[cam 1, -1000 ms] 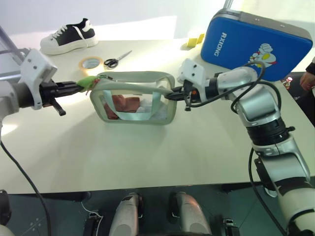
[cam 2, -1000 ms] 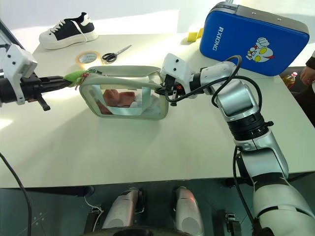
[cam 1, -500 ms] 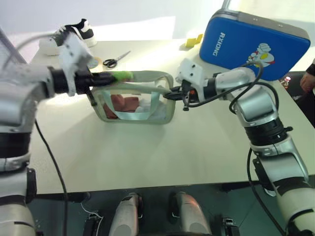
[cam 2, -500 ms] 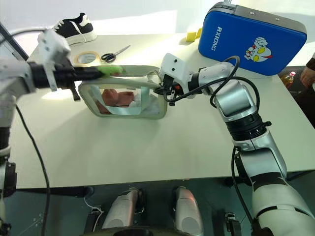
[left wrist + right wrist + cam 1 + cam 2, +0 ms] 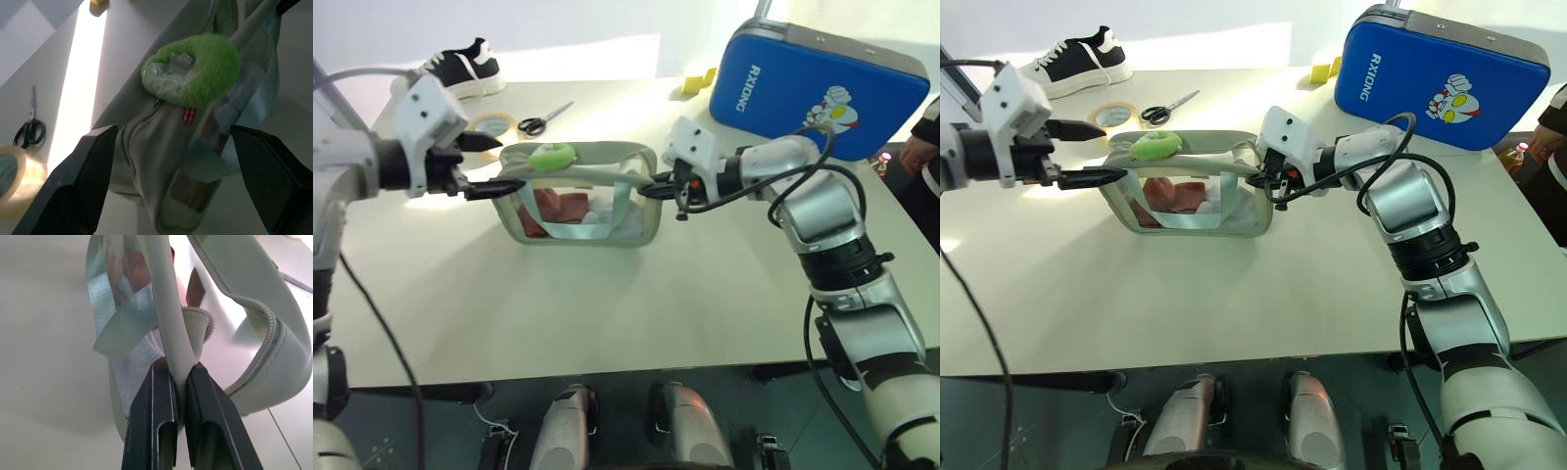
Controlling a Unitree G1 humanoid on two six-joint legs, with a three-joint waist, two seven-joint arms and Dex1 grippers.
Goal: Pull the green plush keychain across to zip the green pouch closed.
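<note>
The green pouch [image 5: 587, 223] stands on the table with red and white items showing through its clear side. On its top, near the left end, lies the green plush keychain [image 5: 552, 155], fuzzy and lime-green [image 5: 193, 68]. My left gripper [image 5: 506, 164] is open just left of the pouch, its fingers [image 5: 93, 161] spread just short of the keychain without touching it. My right gripper [image 5: 656, 186] is shut on the pouch's pale rim strip [image 5: 168, 333] at the right end.
A big blue hard case [image 5: 813, 88] stands at the back right. Behind the pouch lie a tape roll [image 5: 492, 124] and scissors [image 5: 546, 117], with a black-and-white shoe [image 5: 460, 64] farther back. A person's hand [image 5: 913, 149] is at the right edge.
My left gripper carried the keychain rightwards along the pouch's top, then opened and let go of it. It has drawn back to the left. The right gripper kept its hold.
</note>
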